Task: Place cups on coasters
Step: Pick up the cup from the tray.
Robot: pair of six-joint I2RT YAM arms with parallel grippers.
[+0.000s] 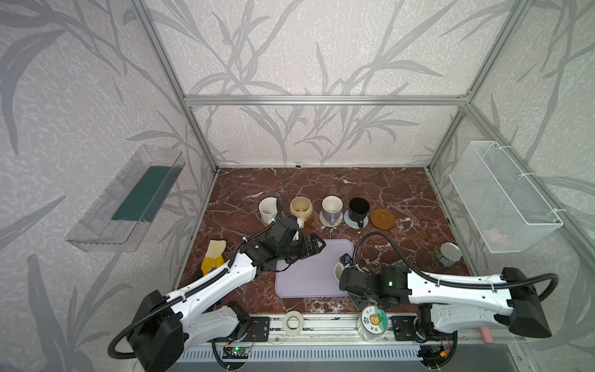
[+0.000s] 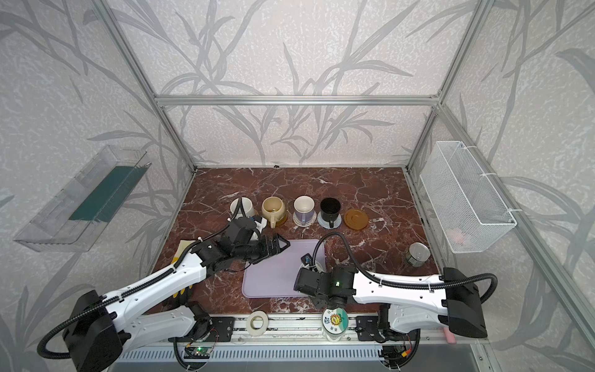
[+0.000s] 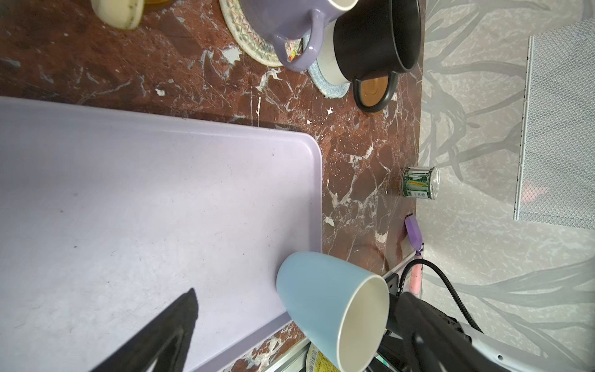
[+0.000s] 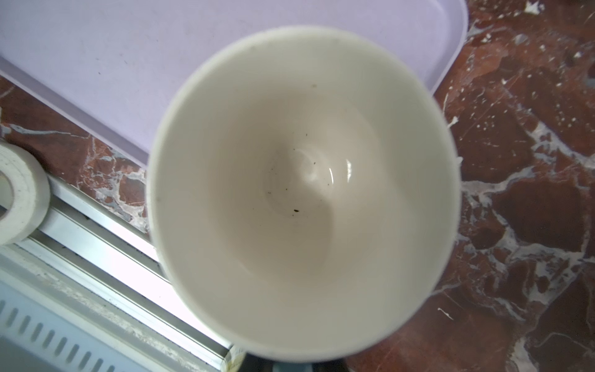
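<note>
Mug point(image 3: 322, 299), light blue outside and cream inside, tilts clamped in right gripper point(image 3: 395, 310); left gripper point(image 1: 317, 244) gapes.

Pale walls point(image 1: 306, 48) papered with grey leaf sprays close in on three sides, framed by aluminium bars point(image 1: 322, 100). The tabletop point(image 1: 322, 183) is red-brown marble veined white, evenly lit with soft shadows. A clear plastic bin point(image 1: 125, 206) with a dark green sheet point(image 1: 141, 196) inside hangs on one side wall; a white wire basket point(image 1: 502, 196) hangs opposite. An aluminium rail point(image 1: 331, 325) edges the near side, with a slotted grey panel point(image 1: 306, 354) below it
</note>
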